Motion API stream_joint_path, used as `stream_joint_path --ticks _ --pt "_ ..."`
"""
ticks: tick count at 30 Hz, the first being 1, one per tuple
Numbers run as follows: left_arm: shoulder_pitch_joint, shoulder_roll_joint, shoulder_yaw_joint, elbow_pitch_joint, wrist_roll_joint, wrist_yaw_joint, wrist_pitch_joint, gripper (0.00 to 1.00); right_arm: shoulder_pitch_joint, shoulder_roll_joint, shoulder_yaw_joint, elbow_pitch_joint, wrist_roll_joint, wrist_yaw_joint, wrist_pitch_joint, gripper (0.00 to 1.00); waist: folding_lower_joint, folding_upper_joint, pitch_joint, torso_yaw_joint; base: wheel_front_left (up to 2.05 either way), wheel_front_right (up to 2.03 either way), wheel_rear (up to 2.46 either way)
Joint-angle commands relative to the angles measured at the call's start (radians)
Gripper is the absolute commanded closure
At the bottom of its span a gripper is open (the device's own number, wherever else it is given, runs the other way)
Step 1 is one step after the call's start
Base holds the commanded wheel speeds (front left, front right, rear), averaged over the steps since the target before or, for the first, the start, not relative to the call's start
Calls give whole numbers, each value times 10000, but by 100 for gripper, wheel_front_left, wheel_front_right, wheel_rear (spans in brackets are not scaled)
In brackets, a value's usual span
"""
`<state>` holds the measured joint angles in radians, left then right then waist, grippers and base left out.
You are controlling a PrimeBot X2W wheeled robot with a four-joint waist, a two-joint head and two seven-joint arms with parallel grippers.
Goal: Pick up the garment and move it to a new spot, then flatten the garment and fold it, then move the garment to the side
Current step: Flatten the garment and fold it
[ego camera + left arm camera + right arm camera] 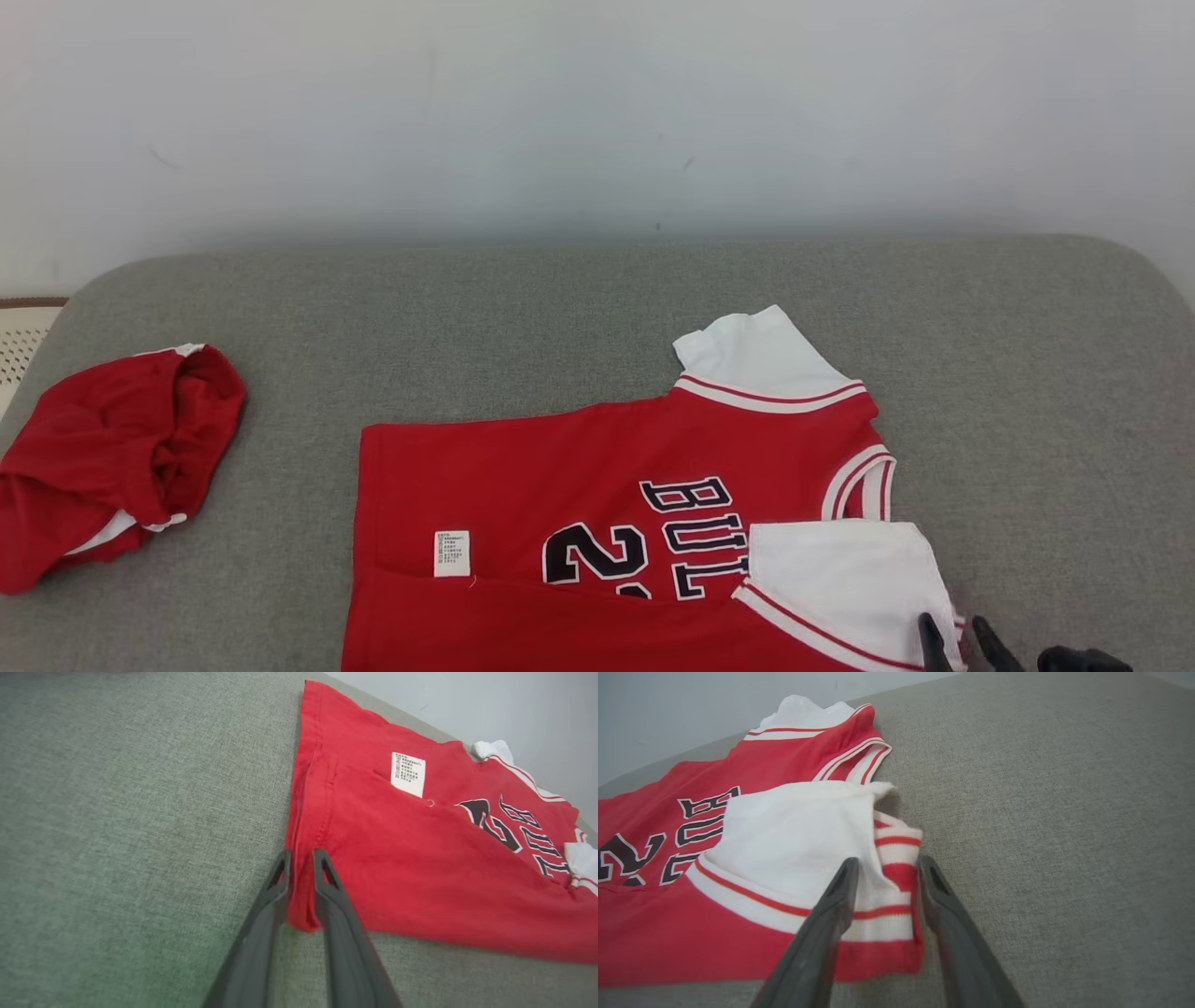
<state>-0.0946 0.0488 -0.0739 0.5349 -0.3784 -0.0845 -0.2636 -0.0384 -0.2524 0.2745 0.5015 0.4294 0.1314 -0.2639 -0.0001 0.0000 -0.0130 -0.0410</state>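
The garment (pixel 560 476) is a red jersey with white sleeves and black lettering. It lies flat on the grey cushion, its near long edge folded over the front. In the left wrist view my left gripper (pixel 302 858) straddles the hem corner of the garment (pixel 397 872), jaws a little apart with a ridge of red cloth between them. In the right wrist view my right gripper (pixel 887 868) stands open astride the striped edge of the white sleeve (pixel 794 830). The right gripper (pixel 957 639) shows at the lower right of the head view, by that sleeve.
A second red garment (pixel 112 457) lies crumpled at the cushion's left end. The grey cushion (pixel 560 308) has bare room behind and right of the jersey. A pale wall (pixel 597 112) rises behind it. A perforated pale surface (pixel 19 345) shows at the far left.
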Motion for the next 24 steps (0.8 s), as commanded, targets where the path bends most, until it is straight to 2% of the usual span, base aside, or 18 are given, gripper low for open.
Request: stream_joint_path --ticks 1,7,10,16,24 --pt "-65 30 -4 81 -22 84 -17 0 -161 -59 -30 -61 -33 -14 1 0 1 0 35 3 0 0 0" --pt "-119 34 -6 -14 661 758 -17 0 -321 -141 -808 -545 -533 -14 1 0 1 0 195 83 0 0 0" --pt "-386 28 91 -300 845 831 -17 0 -385 -22 -1297 -891 -876 -14 1 0 1 0 311 132 0 0 0" --pt "-1713 27 215 -54 1270 490 -17 0 -1080 135 -1573 -1356 -1368 -14 1 0 1 0 813 143 0 0 0" --pt "-4222 27 197 1537 1646 78 -17 0 -2192 349 -1225 -1477 -1567 -14 1 0 1 0 1583 -46 0 0 0"
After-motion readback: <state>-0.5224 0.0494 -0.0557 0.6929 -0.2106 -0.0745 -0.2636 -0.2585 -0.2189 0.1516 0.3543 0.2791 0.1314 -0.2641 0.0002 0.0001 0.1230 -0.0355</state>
